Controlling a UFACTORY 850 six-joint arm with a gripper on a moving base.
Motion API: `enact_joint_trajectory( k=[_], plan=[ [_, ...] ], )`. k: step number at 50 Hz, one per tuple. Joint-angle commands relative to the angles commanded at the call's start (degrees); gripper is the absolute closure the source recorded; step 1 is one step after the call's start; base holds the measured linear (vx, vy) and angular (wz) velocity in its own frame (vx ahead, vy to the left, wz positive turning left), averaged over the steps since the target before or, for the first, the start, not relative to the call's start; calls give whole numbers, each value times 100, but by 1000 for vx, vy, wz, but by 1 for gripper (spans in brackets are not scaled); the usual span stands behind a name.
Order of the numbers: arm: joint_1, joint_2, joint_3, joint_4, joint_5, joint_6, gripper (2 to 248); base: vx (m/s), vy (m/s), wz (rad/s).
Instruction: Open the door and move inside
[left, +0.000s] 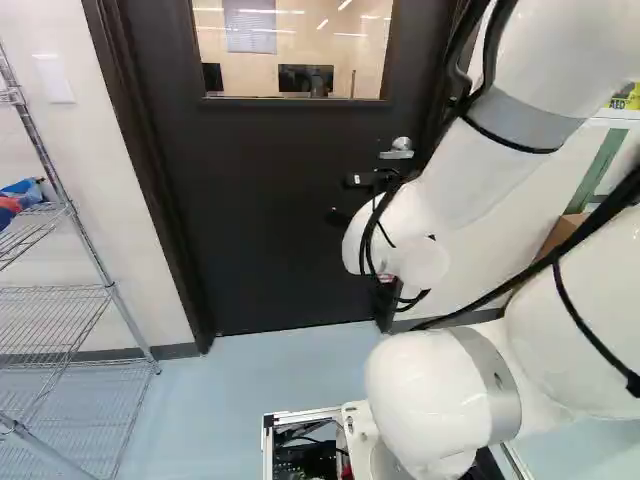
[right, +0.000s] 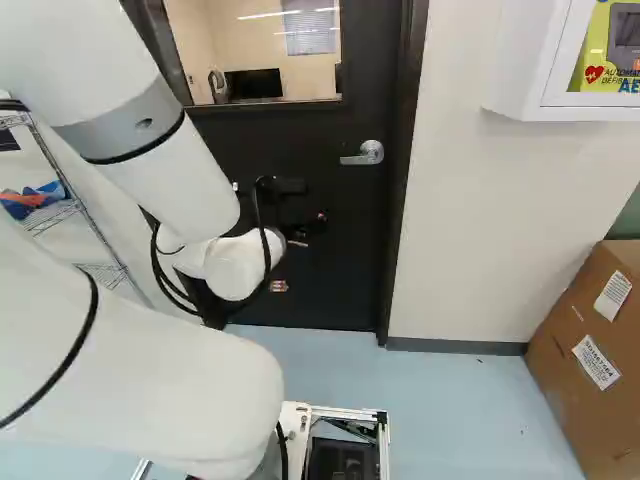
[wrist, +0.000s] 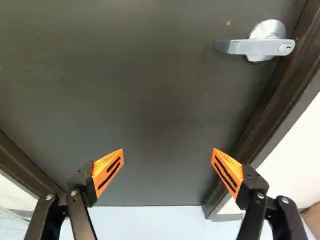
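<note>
The dark door (left: 270, 200) stands closed in its frame, with a window in its upper part. Its silver lever handle (right: 364, 154) is near the frame on the latch side, level and untouched. In the right base view my gripper (right: 290, 264) is in front of the door, lower than the handle and to its left. The wrist view has the gripper (wrist: 168, 155) open, orange pads wide apart, only the door surface (wrist: 150, 90) beyond them. There the handle (wrist: 255, 46) lies ahead of the fingers and off to one side. In the left base view the arm hides most of the gripper.
A wire shelf (left: 60, 290) stands left of the door. Right of it are a wall cabinet (right: 550, 60) holding a yellow-backed device and, on the floor, a cardboard box (right: 590, 350). The door frame (right: 400, 200) borders the wall. Pale blue floor (left: 240, 380) lies before the door.
</note>
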Motion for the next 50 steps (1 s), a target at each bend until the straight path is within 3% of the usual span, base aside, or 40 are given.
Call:
enact_joint_trajectory(
  k=[50],
  plan=[
    [-254, -30, -727, 0, 0, 0, 3, 0, 0, 0]
  ],
)
